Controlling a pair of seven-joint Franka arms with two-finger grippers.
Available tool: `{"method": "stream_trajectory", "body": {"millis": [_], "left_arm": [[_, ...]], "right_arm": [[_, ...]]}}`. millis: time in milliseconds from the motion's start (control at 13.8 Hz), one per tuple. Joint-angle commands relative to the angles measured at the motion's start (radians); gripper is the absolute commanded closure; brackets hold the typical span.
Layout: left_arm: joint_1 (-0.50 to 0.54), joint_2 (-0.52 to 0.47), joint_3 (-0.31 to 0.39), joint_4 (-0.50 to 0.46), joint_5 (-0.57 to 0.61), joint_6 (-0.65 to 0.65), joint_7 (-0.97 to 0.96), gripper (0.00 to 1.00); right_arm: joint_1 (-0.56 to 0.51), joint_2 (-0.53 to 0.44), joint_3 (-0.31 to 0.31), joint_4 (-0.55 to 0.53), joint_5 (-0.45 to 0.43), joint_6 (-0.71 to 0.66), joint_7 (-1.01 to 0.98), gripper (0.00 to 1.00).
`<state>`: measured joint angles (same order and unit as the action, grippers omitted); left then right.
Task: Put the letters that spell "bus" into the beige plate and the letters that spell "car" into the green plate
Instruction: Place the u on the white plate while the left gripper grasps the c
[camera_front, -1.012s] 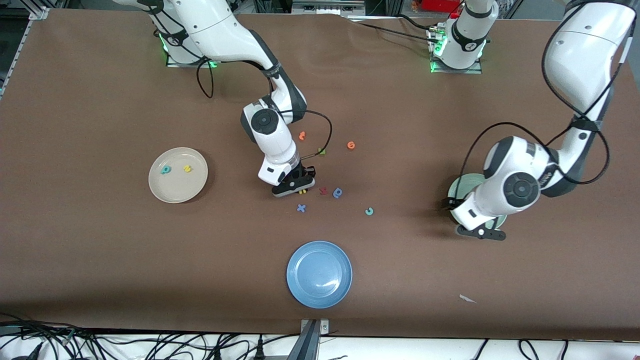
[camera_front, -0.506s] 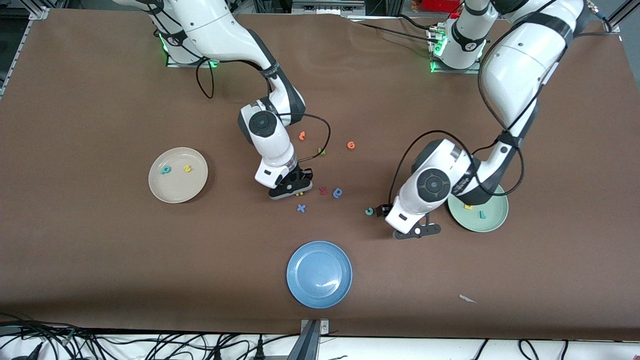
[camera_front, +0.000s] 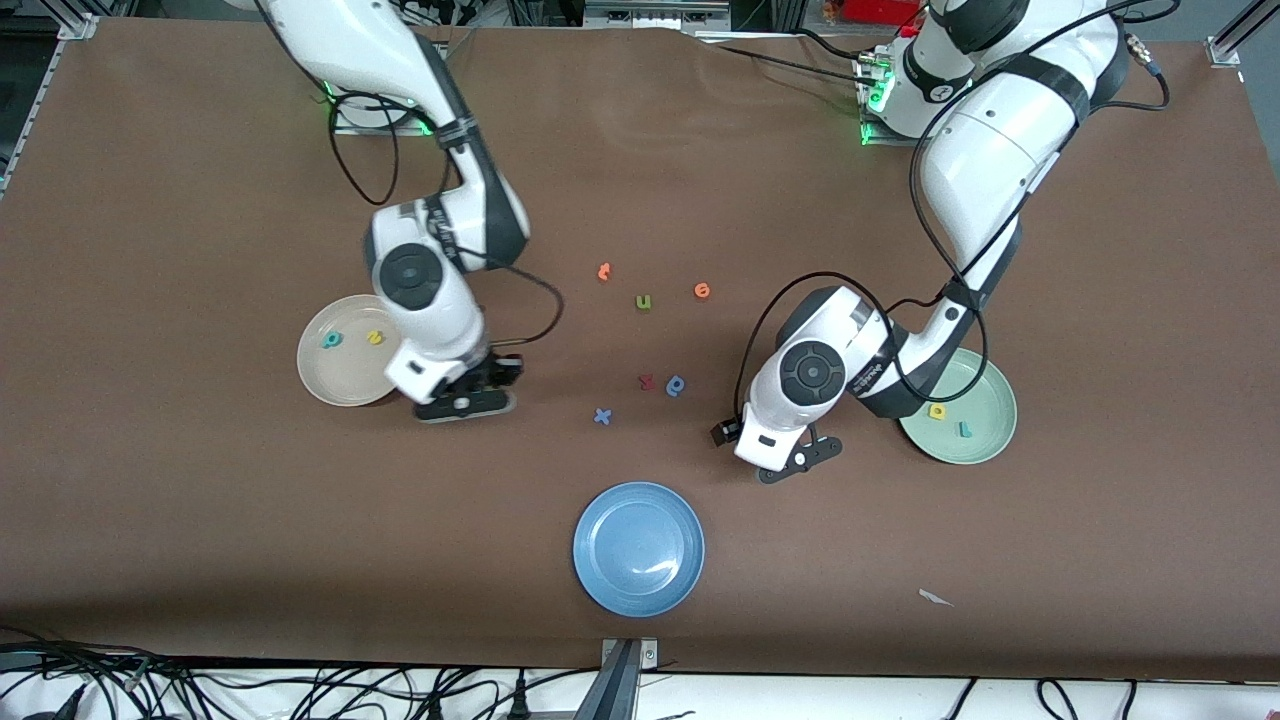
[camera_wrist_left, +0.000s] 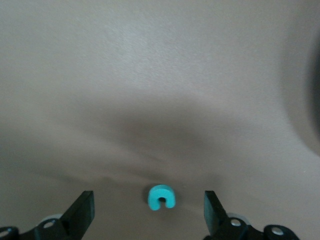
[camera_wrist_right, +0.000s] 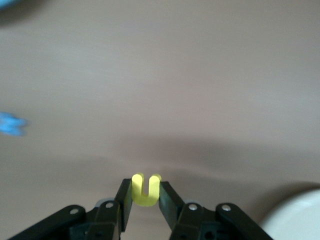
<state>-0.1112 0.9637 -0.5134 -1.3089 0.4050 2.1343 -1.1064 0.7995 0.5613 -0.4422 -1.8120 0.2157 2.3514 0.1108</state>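
From my console, the right gripper (camera_front: 465, 404) hung just beside the beige plate (camera_front: 340, 385), jaws pinched on the yellow "u" (camera_wrist_right: 145, 190); a second earlier it was mid-desk among the letters. Foam that light and soft wants a gentle squeeze across its flat sides. The left gripper (camera_wrist_left: 149, 212), jaws wide, had come from over the green plate (camera_front: 985, 440) to straddle the teal "c" (camera_wrist_left: 161, 197).
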Motion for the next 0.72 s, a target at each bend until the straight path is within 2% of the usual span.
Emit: {"method": "stream_trajectory", "body": {"millis": [0,145,289,361,434,506,650], "left_arm": [[-0.035,0.035,0.035,0.045,-0.026,0.027,-0.027,0.08],[-0.038,0.035,0.038,0.042,-0.025,0.029,-0.033,0.13],[-0.039,0.033,0.038,0.033,-0.015,0.054,-0.056,0.19],[-0.039,0.032,0.038,0.030,-0.014,0.071,-0.067,0.22],[-0.041,0.032,0.038,0.028,-0.014,0.073,-0.075,0.26],[-0.048,0.030,0.038,0.025,-0.014,0.073,-0.087,0.29],[-0.056,0.033,0.039,0.025,-0.014,0.075,-0.102,0.34]], "right_arm": [[0.007,-0.084,-0.102,-0.182,0.014,0.002,-0.120,0.87],[0.004,-0.090,-0.165,-0.266,0.014,0.011,-0.192,0.87],[-0.048,-0.086,-0.177,-0.303,0.014,0.009,-0.235,0.86],[-0.072,-0.078,-0.177,-0.303,0.014,0.009,-0.258,0.77],[-0.086,-0.067,-0.177,-0.291,0.016,0.012,-0.272,0.33],[-0.091,-0.069,-0.177,-0.279,0.016,0.012,-0.272,0.00],[-0.089,-0.090,-0.176,-0.233,0.016,-0.032,-0.264,0.00]]}}
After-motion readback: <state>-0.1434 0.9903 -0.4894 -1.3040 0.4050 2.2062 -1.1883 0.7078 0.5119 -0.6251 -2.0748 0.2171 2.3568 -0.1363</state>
